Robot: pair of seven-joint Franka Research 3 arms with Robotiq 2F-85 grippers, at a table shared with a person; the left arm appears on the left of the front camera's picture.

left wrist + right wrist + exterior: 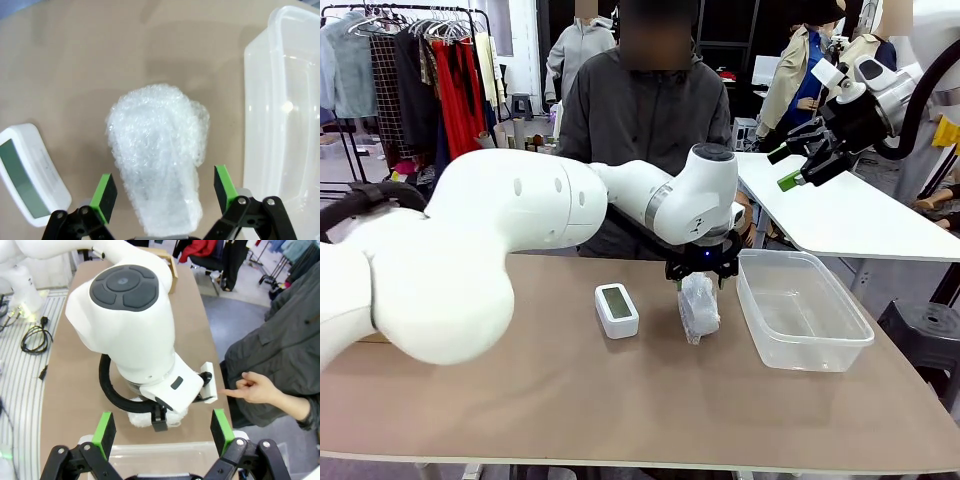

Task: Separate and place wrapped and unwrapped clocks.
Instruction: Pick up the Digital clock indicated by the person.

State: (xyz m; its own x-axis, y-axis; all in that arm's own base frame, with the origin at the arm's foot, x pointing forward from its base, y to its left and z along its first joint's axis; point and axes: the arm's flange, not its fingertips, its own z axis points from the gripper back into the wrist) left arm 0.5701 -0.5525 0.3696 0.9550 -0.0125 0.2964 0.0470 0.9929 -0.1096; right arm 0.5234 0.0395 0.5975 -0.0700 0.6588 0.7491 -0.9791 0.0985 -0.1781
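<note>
The left gripper [704, 268] stands directly above the wrapped clock [699, 306], pointing down at the table [570, 400]. In the left wrist view the left gripper [164, 192] has its jaws spread wide. The green pads [104, 197] flank the near end of the wrapped clock [157, 160], with a gap showing on each side. No pad touches the bubble wrap. The bundle rests on the tan tabletop, its long axis running away from the wrist camera.

The unwrapped clock [616, 309] lies screen-up to the robot's left of the bundle, near it but apart. In the left wrist view this unwrapped clock [30, 175] sits outside the left-hand pad, clear of the fingers. The clear plastic container [746, 290] stands on the other side of the bundle, close beside it. Its rim [246, 125] runs beyond the right-hand pad.

The right gripper [802, 166] is raised high at the robot's right, well apart from all three items. Its jaws are also spread, and nothing lies between the right gripper [162, 432] pads. It looks down on the left arm's wrist.

A person in a dark grey jacket stands at the far side. One hand [250, 390] is held near the table edge with a finger extended.
</note>
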